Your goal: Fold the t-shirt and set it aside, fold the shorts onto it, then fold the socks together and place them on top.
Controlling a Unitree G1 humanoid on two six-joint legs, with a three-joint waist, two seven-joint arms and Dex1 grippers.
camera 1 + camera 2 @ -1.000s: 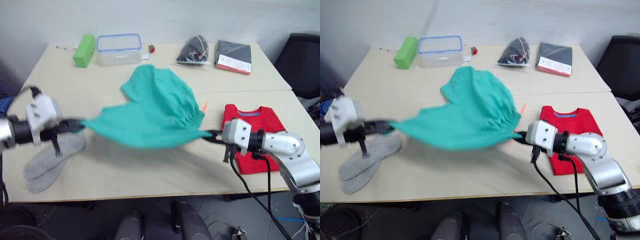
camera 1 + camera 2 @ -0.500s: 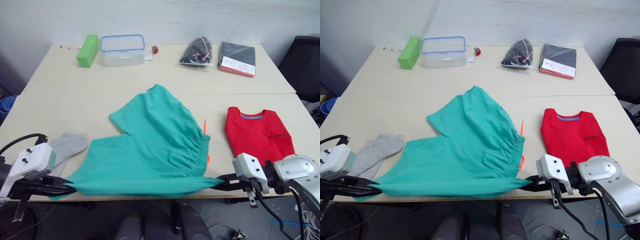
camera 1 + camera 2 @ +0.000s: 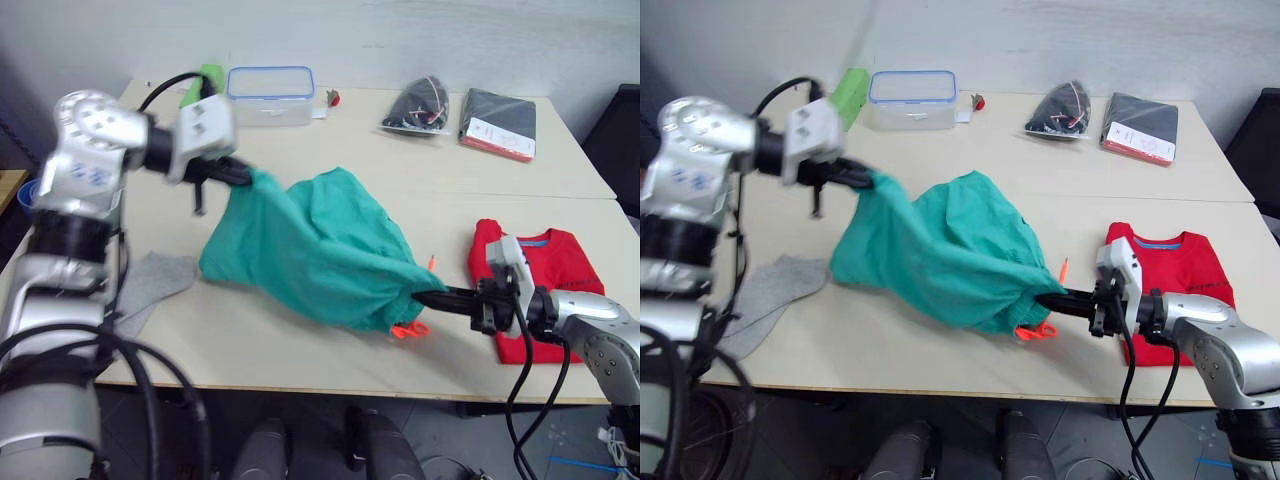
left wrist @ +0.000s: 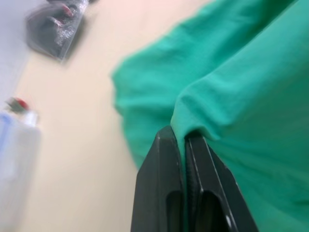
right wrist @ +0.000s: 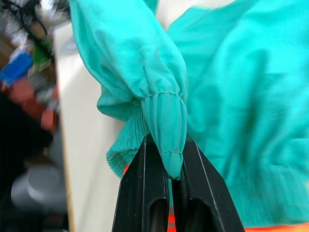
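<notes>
Pale beige counter (image 3: 300,345) against a plain light wall; a seam runs across it behind the garments. Along the far edge: green box (image 3: 849,92), clear lidded container (image 3: 269,95), dark bagged bundle (image 3: 421,103), flat dark packet (image 3: 498,122). Black chair (image 3: 617,135) at the far right.

The shorts (image 3: 318,250) hang bunched between both arms, mid-counter, lower folds resting on the surface, orange drawstring (image 3: 1035,331) dangling near the front edge. Left hand (image 3: 244,176) raised, fingers clamped together on a green fold. Right hand (image 3: 1052,298) low near the front edge, pinched shut on the gathered waistband.

The t-shirt (image 3: 545,288) lies flat by the right edge; the socks (image 3: 765,301) lie at the left front. Bare surface between far-edge items and shorts
</notes>
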